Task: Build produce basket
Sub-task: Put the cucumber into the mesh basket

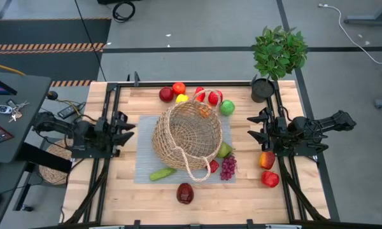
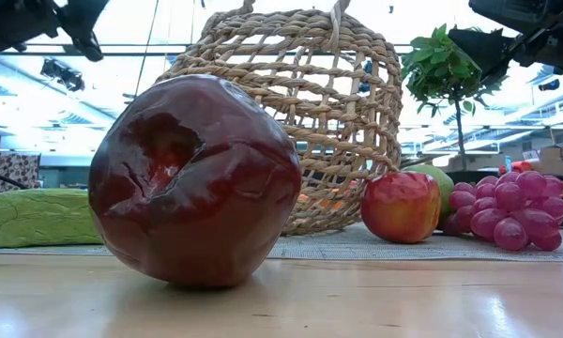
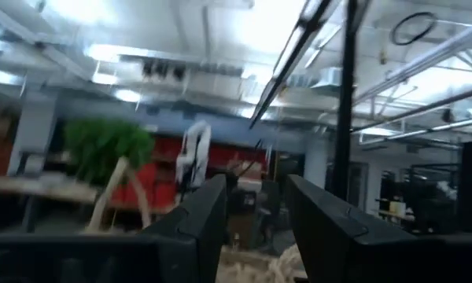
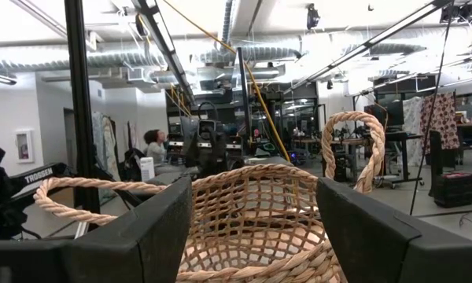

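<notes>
The tan wicker basket (image 1: 188,137) stands on a grey mat (image 1: 145,159) at the table's middle, its looped handle (image 1: 194,170) on the near side. It also shows in the low view (image 2: 310,122) and the right wrist view (image 4: 252,212). Toy produce lies around it: a dark red apple (image 1: 185,193) (image 2: 197,178) in front, a green piece (image 1: 162,173), purple grapes (image 1: 228,166), a row of red pieces, a lemon (image 1: 182,98) and a green apple (image 1: 227,107) behind. My left gripper (image 1: 128,130) is open left of the basket. My right gripper (image 1: 254,127) is open right of it. Both are empty.
Two red apples (image 1: 267,159) (image 1: 270,179) lie near my right arm. A potted green plant (image 1: 277,57) stands at the far right corner. A flat woven mat (image 1: 54,168) lies off the table's left side. Bare wood shows along the near edge.
</notes>
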